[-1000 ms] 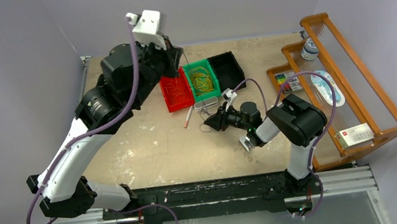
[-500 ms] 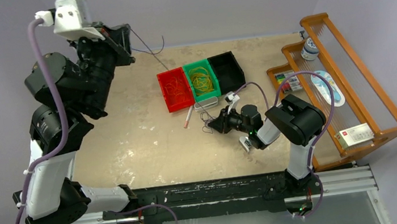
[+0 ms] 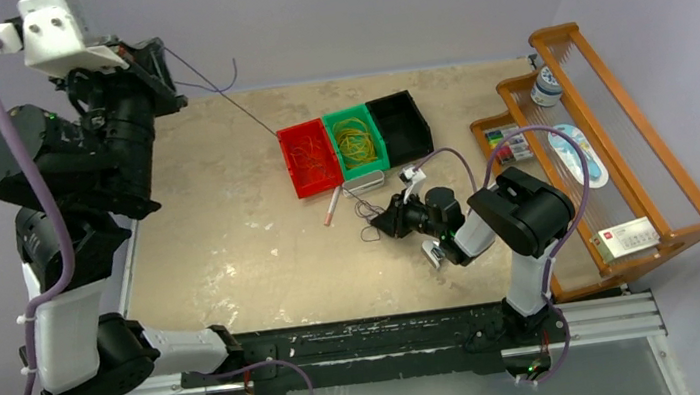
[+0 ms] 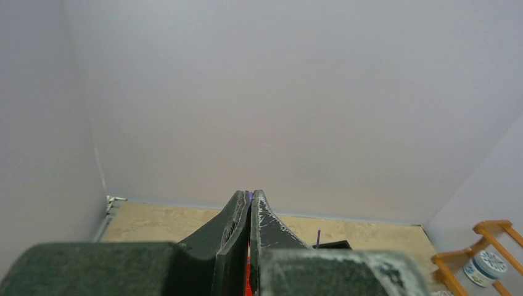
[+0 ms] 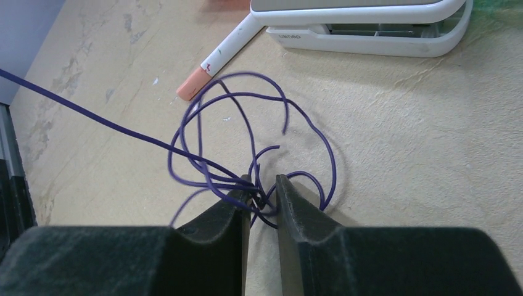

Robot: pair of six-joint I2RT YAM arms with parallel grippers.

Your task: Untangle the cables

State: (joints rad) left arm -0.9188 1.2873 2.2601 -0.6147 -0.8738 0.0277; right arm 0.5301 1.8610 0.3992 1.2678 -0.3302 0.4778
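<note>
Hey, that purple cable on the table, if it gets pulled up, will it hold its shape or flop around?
Probably floppy: the purple cable lies in loose, uneven loops. Likely very light, being so thin. It may snag rather than slide free, since strands cross in a knot between the right gripper's jaws.

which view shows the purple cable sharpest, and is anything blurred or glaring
Right wrist: cable crisp, soft shadows under its loops, own jaws dark and blurred. Top external: sharp, even light, cable just a hairline. Left wrist: mostly blank wall, no glare, cable barely shows.
</note>
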